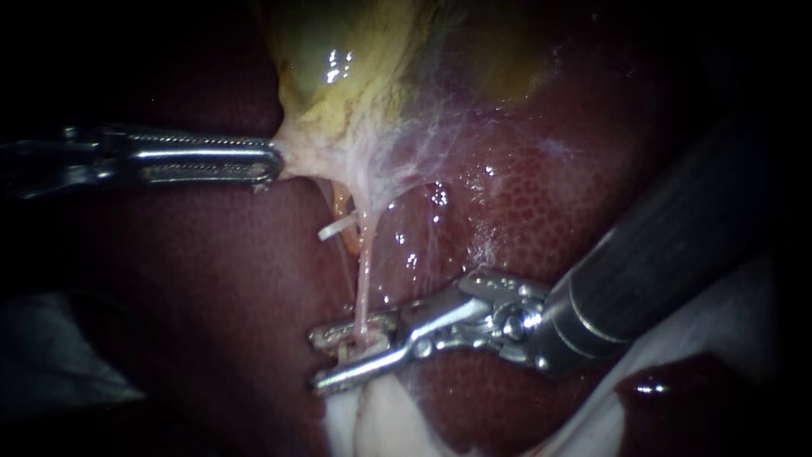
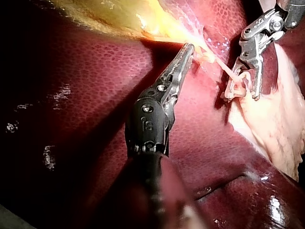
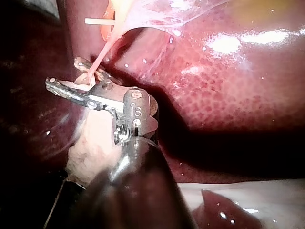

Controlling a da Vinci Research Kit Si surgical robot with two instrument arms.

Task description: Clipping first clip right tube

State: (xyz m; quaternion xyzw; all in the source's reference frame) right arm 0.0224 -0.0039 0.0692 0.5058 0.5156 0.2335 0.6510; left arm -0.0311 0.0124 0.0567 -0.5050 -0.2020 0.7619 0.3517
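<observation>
Right instrument point(image 1: 315, 364), jaws spread, straddles the taut tube point(image 1: 365, 271); harder pull by left instrument point(image 1: 277, 161), pinching gallbladder point(image 1: 338, 85), could tear that tube.

Taut tube point(image 1: 364, 279) and membrane point(image 1: 423, 156) bar the middle (bare liver point(image 1: 541, 211) rightward lies open).

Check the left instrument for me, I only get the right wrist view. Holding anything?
Observer: Yes. The left instrument has its claw shut on pale tissue at the gallbladder's lower end.
Operator: Where does my tube lead?
Observer: In the endoscope view the tube runs straight from that pale tissue down into the right instrument's open claw.
Operator: Any clash between the two?
Observer: No. The left wrist view shows them apart, with a stretch of bare tube between.
</observation>
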